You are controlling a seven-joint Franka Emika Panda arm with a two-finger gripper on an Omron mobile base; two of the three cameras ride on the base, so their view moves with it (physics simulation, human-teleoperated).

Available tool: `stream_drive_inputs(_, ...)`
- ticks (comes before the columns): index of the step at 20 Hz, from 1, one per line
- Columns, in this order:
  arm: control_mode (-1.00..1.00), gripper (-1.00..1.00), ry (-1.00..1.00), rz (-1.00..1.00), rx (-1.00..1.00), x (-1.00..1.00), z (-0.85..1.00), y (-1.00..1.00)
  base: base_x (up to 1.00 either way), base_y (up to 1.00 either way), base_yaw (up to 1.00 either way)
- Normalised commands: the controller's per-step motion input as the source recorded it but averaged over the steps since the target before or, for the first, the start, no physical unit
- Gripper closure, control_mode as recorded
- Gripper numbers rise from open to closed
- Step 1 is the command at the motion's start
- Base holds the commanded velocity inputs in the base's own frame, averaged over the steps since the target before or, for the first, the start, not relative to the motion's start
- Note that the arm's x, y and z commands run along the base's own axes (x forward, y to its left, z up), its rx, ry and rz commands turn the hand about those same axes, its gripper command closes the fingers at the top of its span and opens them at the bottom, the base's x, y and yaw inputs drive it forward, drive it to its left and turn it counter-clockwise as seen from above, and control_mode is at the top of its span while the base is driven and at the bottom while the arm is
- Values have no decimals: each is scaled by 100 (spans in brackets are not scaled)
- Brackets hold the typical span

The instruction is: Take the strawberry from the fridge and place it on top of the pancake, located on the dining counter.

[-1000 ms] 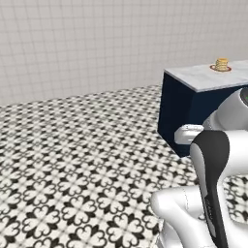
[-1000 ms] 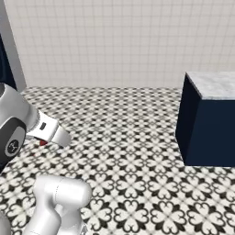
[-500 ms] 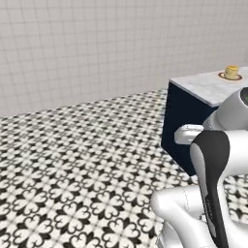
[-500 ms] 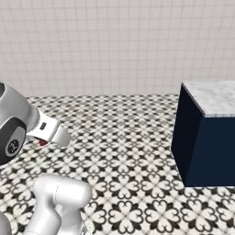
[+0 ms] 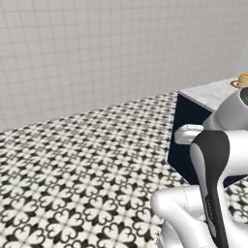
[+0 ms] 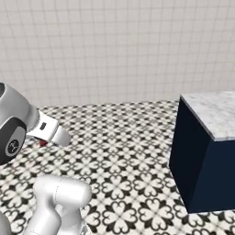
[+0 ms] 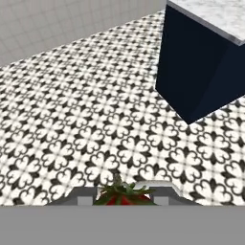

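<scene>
A black-and-white patterned tile floor runs back to a pale grey tiled wall. The long white-grey marble dining counter on its navy-blue base now sits larger and closer than a second ago; the whole view has shifted, so the base moved. A short stack of tan-golden pancakes rests near the counter's far edge. The gripper is clamped on the tiny red strawberry with green leaves, above open floor beside the counter's corner.
</scene>
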Motion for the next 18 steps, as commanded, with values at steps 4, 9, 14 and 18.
stream_drive_inputs(4,100,100,0,0,0,0,0,0,100,0,-21)
stream_drive_inputs(9,100,100,0,0,0,0,0,0,100,0,-22)
stream_drive_inputs(14,100,100,0,0,0,0,0,0,100,0,-25)
stream_drive_inputs(18,100,100,0,0,0,0,0,0,100,0,-31)
